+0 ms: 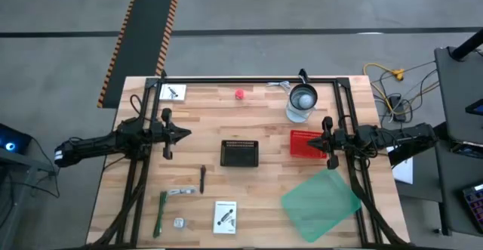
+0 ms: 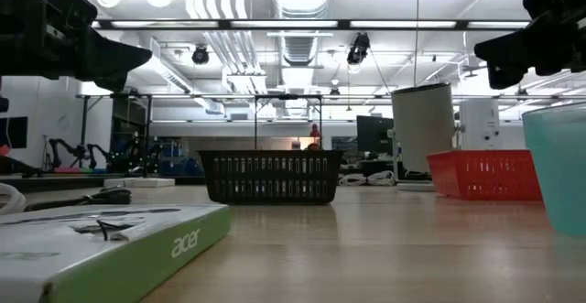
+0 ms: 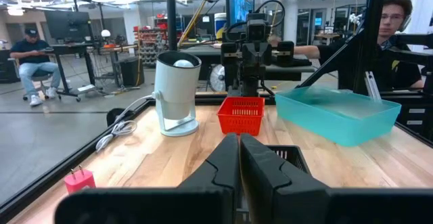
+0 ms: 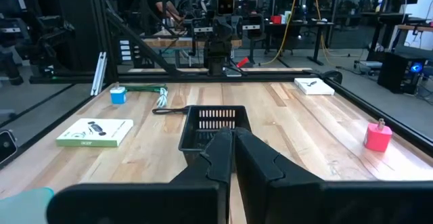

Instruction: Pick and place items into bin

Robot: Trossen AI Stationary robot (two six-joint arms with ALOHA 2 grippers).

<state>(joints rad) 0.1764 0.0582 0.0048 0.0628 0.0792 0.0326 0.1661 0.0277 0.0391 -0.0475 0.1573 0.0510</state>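
Note:
My left gripper (image 1: 187,134) hovers shut over the table's left half, pointing at the black mesh basket (image 1: 240,152) in the middle. My right gripper (image 1: 320,138) hovers shut above the red mesh basket (image 1: 306,143). Both hold nothing. The teal bin (image 1: 321,202) sits near the front right. Lying flat on the table are a pink cube (image 1: 240,94) at the far edge, a white box (image 1: 173,92) at the far left, another white box (image 1: 225,216) at the front, a bundled green cable, a bundled black cable and a small blue-and-white cube (image 1: 179,223).
A white cup-shaped device (image 1: 303,101) with a cable stands at the far right of the table. A black frame rail (image 1: 249,79) runs along the far edge and down both sides. A white box lies between the black basket and the front edge. People sit beyond the table.

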